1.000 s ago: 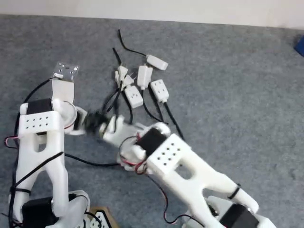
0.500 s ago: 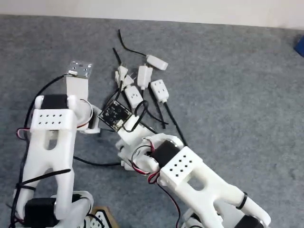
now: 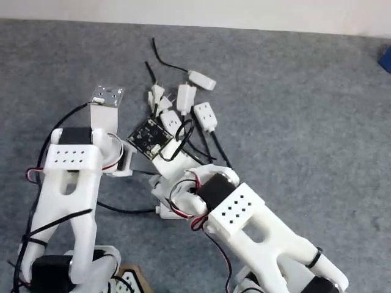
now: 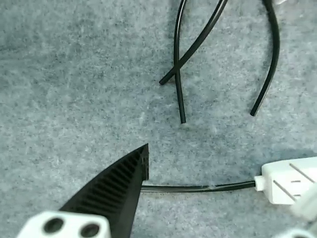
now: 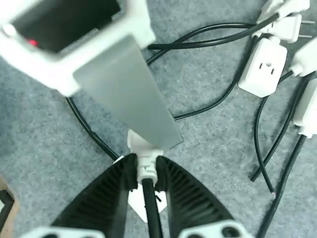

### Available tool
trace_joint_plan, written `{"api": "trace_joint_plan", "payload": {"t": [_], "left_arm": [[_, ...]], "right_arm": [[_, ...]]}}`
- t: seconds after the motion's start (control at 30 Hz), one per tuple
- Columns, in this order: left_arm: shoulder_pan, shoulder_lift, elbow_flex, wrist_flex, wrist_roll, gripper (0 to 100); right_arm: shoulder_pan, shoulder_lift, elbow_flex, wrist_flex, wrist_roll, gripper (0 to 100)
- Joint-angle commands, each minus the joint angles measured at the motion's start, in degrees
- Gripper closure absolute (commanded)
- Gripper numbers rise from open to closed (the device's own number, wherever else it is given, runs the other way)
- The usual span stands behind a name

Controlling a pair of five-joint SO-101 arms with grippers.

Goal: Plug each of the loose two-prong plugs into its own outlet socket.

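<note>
R gripper [image 5: 144,164] is clamped on a plug [image 5: 142,148] just near-left of the sockets [image 3: 206,116], L gripper [image 4: 130,181] state I can't tell; w/ L arm [image 3: 70,157] crowding it, I'd worry prongs snag that arm or loose cords [image 3: 209,144].

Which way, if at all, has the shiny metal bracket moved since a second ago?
Yes. The shiny metal bracket shifted right in the high view, closer to the white outlet socket, which stayed put.

Grey felt tabletop [image 3: 317,91], pale wall strip [image 3: 256,12] behind
</note>
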Motion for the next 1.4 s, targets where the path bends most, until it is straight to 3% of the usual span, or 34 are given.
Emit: {"api": "trace_joint_plan", "payload": {"t": [0.0, 0.4, 0.5, 0.6, 0.73, 0.87, 1.17, 1.37], "left_arm": [[0.8, -0.2, 1.5, -0.4, -0.1, 49], [-0.3, -0.7, 2.6, -3.6, 0.2, 49], [-5.5, -0.1, 0.1, -8.0, 0.3, 49], [-10.5, -0.1, -2.5, -9.1, 0.2, 49], [-12.2, -0.1, -2.9, -9.1, 0.0, 49], [-14.5, -0.1, -3.2, -9.0, 0.7, 49], [-32.7, -0.2, -10.1, -9.1, 11.3, 49], [-39.3, -0.2, -14.4, -9.1, 11.7, 49]], "right_arm": [[2.0, -2.6, -4.7, 0.1, -0.6, 99.1], [1.9, -2.1, -4.6, 0.5, -0.3, 99.1], [1.9, -2.0, -4.8, 4.3, 0.8, 99.1], [1.8, -1.8, -4.8, 8.8, 6.8, 99.1], [1.8, 0.6, -6.8, 16.0, 18.3, 99.1], [1.3, 5.2, -11.6, 18.5, 23.6, 99.1], [-3.7, 15.5, -17.5, 18.6, 29.0, 99.1], [-3.8, 18.7, -20.9, 21.8, 32.8, 99.1]]}}
